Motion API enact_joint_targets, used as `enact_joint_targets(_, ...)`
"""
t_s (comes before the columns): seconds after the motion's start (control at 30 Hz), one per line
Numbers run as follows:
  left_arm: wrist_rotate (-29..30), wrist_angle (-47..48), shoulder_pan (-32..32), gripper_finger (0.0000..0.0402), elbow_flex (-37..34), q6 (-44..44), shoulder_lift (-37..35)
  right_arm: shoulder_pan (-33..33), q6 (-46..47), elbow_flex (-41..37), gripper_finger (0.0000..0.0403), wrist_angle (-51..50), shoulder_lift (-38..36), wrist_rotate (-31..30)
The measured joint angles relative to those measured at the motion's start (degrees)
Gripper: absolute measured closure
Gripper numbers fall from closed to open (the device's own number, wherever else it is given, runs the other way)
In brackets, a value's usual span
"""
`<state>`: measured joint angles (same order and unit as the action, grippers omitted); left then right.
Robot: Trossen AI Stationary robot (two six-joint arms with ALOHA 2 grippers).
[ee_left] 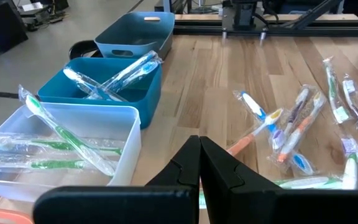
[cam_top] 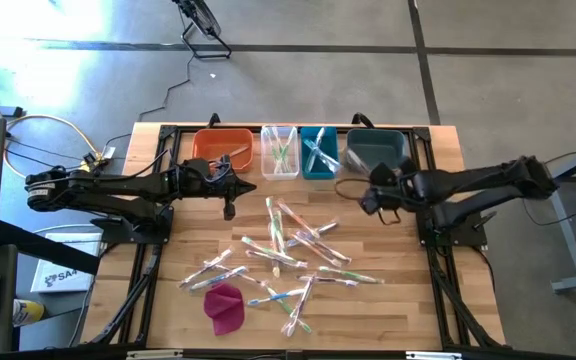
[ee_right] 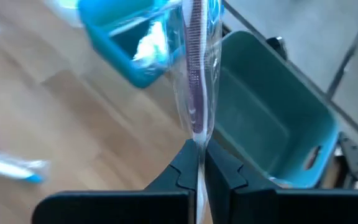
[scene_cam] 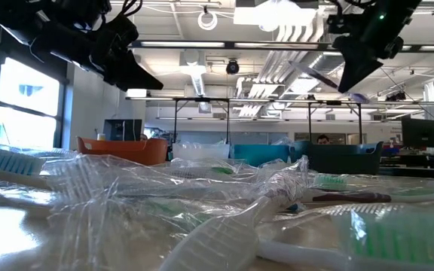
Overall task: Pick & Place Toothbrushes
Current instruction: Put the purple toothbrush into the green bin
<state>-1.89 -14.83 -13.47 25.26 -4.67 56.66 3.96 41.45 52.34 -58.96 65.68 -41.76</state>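
Several toothbrushes (cam_top: 293,250) in clear wrappers lie scattered on the wooden table (cam_top: 418,300). More of them lie in the clear bin (cam_top: 280,152) and the blue bin (cam_top: 319,152). My right gripper (ee_right: 197,146) hangs above the table by the dark teal bin (ee_right: 272,124), shut on a wrapped toothbrush (ee_right: 196,68) with a purple handle. In the high view that gripper (cam_top: 371,200) is just in front of the bin. My left gripper (ee_left: 199,142) is shut with nothing in it, raised near the orange bin (cam_top: 222,150). My right gripper pinches one end of the wrapped purple toothbrush (ee_right: 197,132) between its two fingers. The fingers slant downward. The toothbrush reaches out past the fingertips and is lifted clear of the table; in the low view it (scene_cam: 315,75) shows high in the air.
The four bins stand in a row along the table's far edge. A magenta cloth lump (cam_top: 225,307) lies near the front left. Bare wood is left between the bins and the scattered toothbrushes.
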Motion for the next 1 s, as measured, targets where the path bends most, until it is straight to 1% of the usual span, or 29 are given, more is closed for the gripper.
enact_joint_targets(0.23, 0.0, 0.0, 0.0, 0.0402, 0.0, 0.0, 0.0, -10.1, -15.1, 0.0, 0.0399, 4.6, 0.3, 0.7)
enact_joint_targets(0.4, 0.0, 0.0, 0.0, 0.0402, 0.0, 0.0, 0.0, -18.0, -24.1, 0.0, 0.0399, 8.5, 0.3, 5.6)
enact_joint_targets(0.53, 0.0, 0.0, 0.0, 0.0402, 0.0, 0.0, 0.0, -22.9, -28.4, 0.0, 0.0399, 10.0, 0.3, 7.9)
enact_joint_targets(0.67, 0.0, 0.0, 0.0, 0.0402, 0.0, 0.0, 0.0, -26.2, -31.3, 0.0, 0.0399, 9.9, 0.3, 8.9)
enact_joint_targets(0.8, 0.0, 0.0, 0.0, 0.0402, 0.0, 0.0, 0.0, -27.7, -34.3, 0.2, 0.0399, 8.4, 2.2, 9.7)
enact_joint_targets(0.9, 0.0, 0.0, 0.0, 0.0402, 0.0, 0.0, 0.0, -28.6, -35.7, 0.2, 0.0399, 5.9, 5.3, 10.4)
enact_joint_targets(1.0, 0.0, 0.0, 0.0, 0.0402, 0.0, 0.0, 0.0, -29.7, -35.7, 0.1, 0.0399, 3.2, 9.7, 9.0)
